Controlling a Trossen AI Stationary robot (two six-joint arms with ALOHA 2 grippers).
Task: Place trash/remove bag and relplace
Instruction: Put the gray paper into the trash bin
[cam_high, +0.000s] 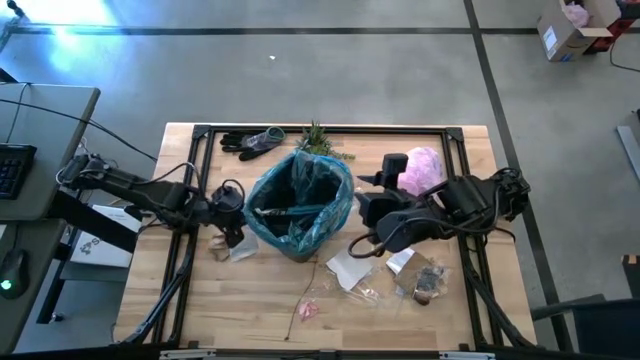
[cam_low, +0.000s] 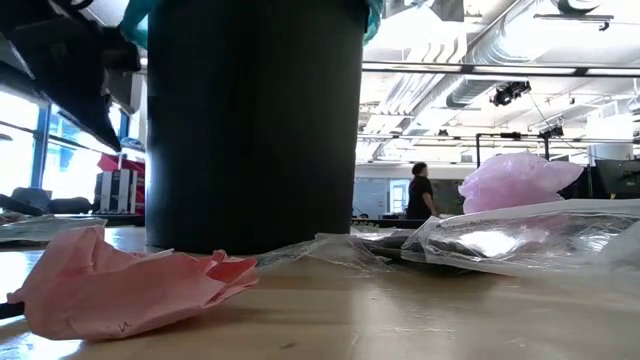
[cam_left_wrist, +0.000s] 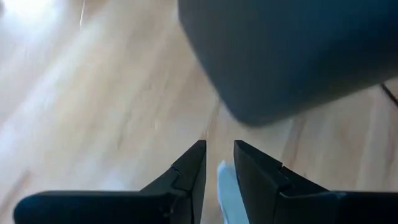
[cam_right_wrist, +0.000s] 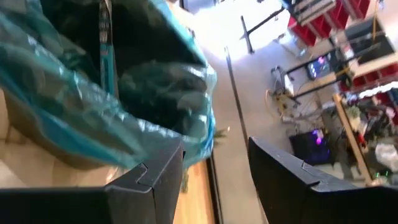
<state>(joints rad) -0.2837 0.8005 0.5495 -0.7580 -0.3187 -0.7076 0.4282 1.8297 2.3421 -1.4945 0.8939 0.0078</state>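
High view shows the wrinkled translucent teal plastic bin liner (cam_high: 300, 205) lining a dark round bin mid-table, its rim folded outward. Just left of the bin, the left gripper (cam_high: 232, 232) holds its narrow jaws part open over a pale paper scrap (cam_left_wrist: 227, 190) on the wooden table (cam_high: 200, 310). Just right of the bin, the right gripper (cam_high: 362, 210) stands released, empty. Clear plastic wrappers (cam_high: 395, 275) lie right of the bin toward the table's near edge; bare wood lies near-left of it.

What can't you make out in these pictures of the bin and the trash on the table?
- Inside of the teal bag: high view, contents lost in dark folds.
- Left gripper: left wrist view, a pale scrap shows beyond the part-open fingers; its full shape is unclear.
- Bin top: low view, cut off by the edge.
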